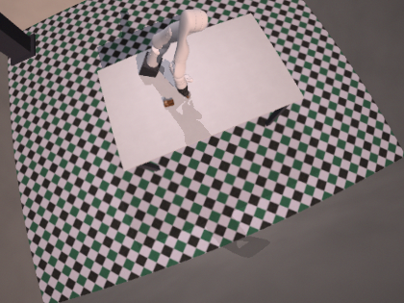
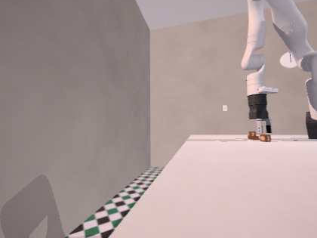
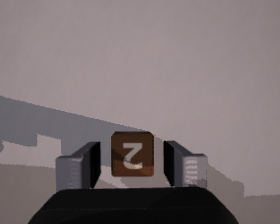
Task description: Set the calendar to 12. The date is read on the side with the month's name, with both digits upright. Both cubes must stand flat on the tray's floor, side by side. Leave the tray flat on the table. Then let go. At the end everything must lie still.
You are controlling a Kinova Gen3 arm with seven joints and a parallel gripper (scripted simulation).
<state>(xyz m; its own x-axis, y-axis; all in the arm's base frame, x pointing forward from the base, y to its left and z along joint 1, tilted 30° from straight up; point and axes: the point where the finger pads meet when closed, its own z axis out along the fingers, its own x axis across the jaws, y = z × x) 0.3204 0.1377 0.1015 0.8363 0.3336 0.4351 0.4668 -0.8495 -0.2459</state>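
A brown cube (image 3: 120, 167) (image 2: 266, 138) lies on the table, with a white 2 on its top face that appears upside down in the wrist view. My gripper (image 3: 132, 157) (image 2: 264, 132) is open, pointing down over this cube. The cube shows between the two fingers, with a gap on each side. In the top view the small brown tray (image 1: 170, 103) stands left of the gripper; it also shows in the exterior view (image 2: 252, 136). What the tray holds, the month's name and its digits are too small to read.
The white table (image 1: 236, 62) (image 2: 226, 180) bears the arm's black base (image 1: 150, 66) behind the tray and cube. The arm's shadow falls across the table around the cube. The tray is close beside the gripper, on its left in the top and exterior views.
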